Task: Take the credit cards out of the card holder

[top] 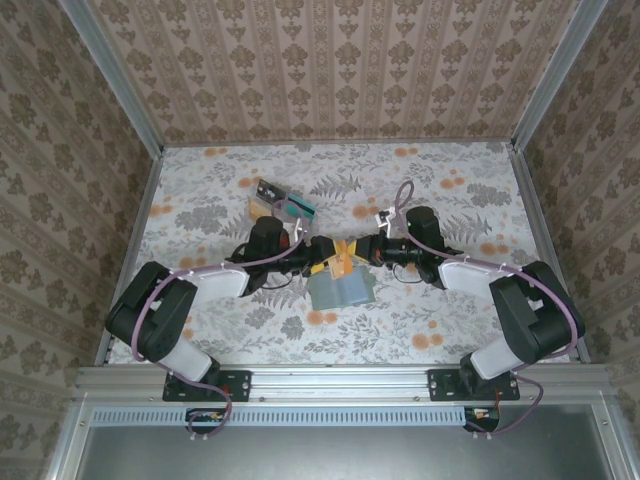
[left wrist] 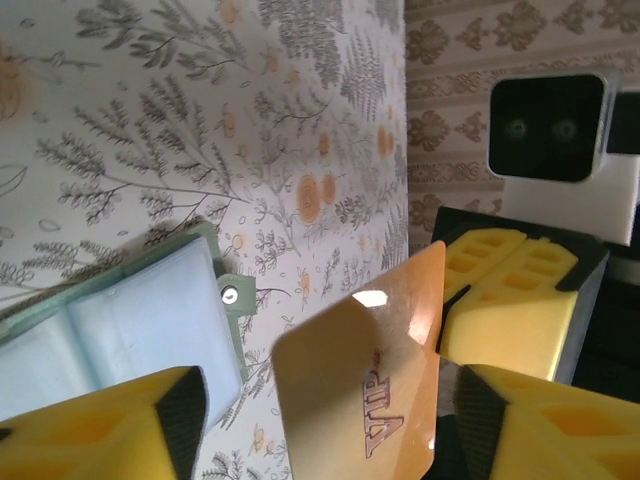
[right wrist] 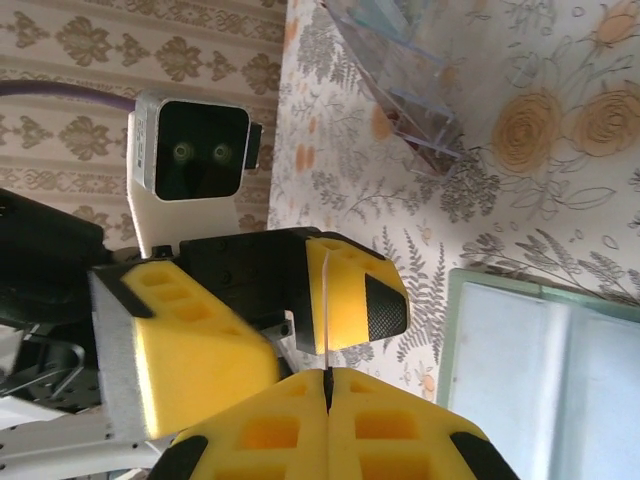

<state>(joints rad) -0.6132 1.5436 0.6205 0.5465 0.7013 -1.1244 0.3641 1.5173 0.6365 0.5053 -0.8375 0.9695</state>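
Note:
The grey-green card holder [top: 340, 289] lies open on the table, its pale blue lining [left wrist: 120, 335] up, and also appears in the right wrist view [right wrist: 550, 370]. Just above it my right gripper [top: 363, 254] is shut on a tan-orange credit card [left wrist: 365, 375] printed "VIP", which the right wrist view shows edge-on [right wrist: 327, 310] rising from the closed jaws [right wrist: 327, 378]. My left gripper [left wrist: 330, 415] is open, with that card standing between its yellow fingers [right wrist: 345, 290] and a gap on each side. The two grippers meet tip to tip [top: 325, 252].
A clear plastic compartment tray [top: 283, 203] with coloured cards stands behind the left gripper, seen again at the top of the right wrist view [right wrist: 410, 90]. Patterned walls and metal rails enclose the flowered table [top: 450, 180].

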